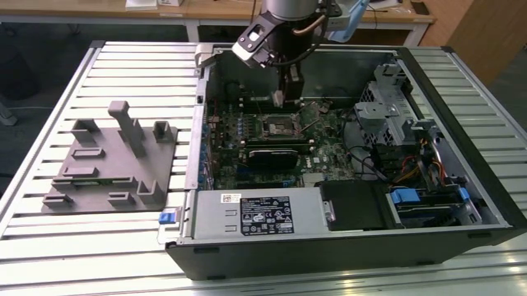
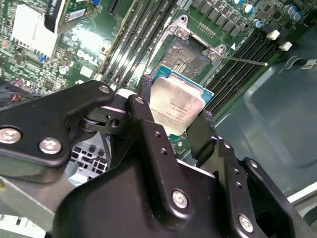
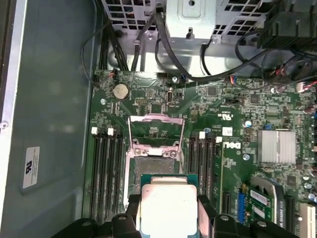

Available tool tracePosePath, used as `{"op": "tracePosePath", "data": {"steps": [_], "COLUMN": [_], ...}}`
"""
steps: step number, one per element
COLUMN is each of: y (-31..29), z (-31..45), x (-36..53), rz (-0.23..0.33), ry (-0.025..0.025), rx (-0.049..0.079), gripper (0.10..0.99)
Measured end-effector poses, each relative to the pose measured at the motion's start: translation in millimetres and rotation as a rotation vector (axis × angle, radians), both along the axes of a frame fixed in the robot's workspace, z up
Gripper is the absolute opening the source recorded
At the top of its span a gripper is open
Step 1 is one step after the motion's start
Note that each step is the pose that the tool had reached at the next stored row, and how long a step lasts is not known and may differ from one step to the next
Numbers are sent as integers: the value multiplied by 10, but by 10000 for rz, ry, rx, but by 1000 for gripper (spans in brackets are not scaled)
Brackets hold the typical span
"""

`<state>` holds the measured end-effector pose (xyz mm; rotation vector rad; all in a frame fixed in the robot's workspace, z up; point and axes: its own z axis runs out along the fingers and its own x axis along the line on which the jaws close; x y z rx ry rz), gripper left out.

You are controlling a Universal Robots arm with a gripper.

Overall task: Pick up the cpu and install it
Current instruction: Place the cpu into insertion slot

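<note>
As it hovers, the pincer (image 2: 174,111) (closed) clamps the cpu (image 3: 167,201).

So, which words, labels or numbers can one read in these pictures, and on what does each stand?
No text can be quoted with certainty.
Label on the metal box: print too small to read.
Sticker on the case wall: a symbol and lines, too blurred.
cpu top: faint engraving, unreadable.
Board: white marks, tiny and turned sideways, not safely readable.
</note>
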<state>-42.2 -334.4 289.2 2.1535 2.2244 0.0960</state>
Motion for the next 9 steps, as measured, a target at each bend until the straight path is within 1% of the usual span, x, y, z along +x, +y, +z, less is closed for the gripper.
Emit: {"op": "tracePosePath", "data": {"steps": [9], "y": [23], "z": [-164], "x": [0], "rz": [1], "ry": [5], "rx": [-1], "gripper": [541]}}
